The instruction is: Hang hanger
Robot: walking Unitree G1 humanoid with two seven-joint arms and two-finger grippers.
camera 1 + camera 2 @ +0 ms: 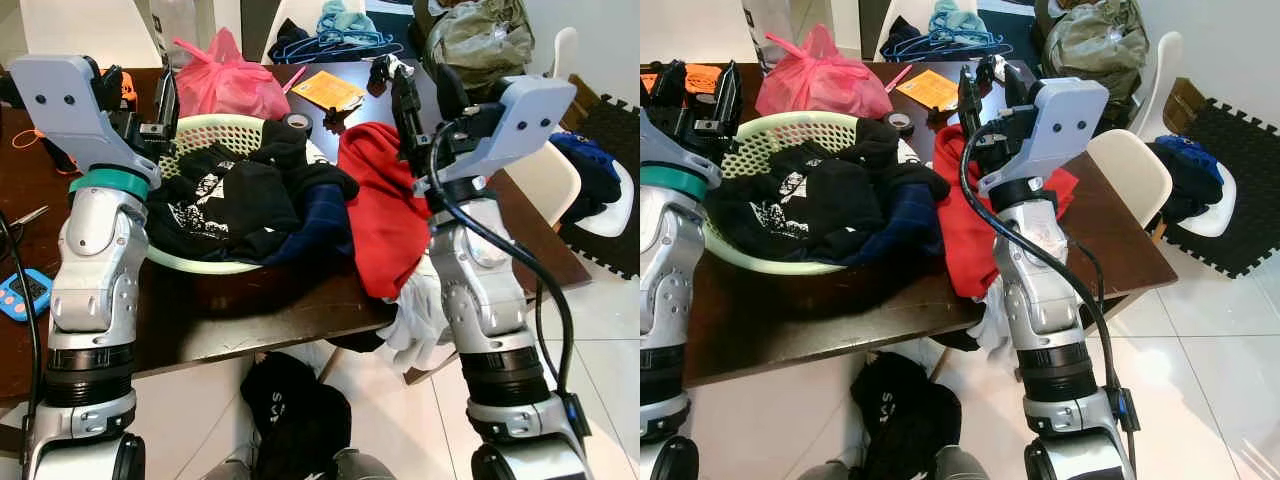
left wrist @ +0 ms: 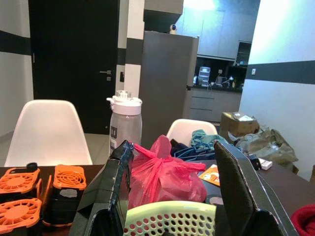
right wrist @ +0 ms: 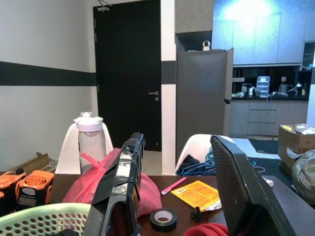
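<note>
Left tool (image 2: pixel 172 196) and right tool (image 3: pixel 182 191) both spread, empty, blue hangers (image 1: pixel 335 40) on far chair

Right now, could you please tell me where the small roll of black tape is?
The small roll of black tape lies on the dark wooden table just beyond the pale green plastic laundry basket, between the pink plastic bag and the orange leaflet.

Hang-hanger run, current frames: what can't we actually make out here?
- Hangers: a blue tangle on the far chair; too small to count in either eye view.
- Laundry basket: dark clothes hide whatever lies beneath.
- Red garment: right arm covers its edge; type unclear.
- Dark item on the floor: partly under the table, unidentifiable.
- Left gripper and right gripper: both open, holding nothing.
</note>
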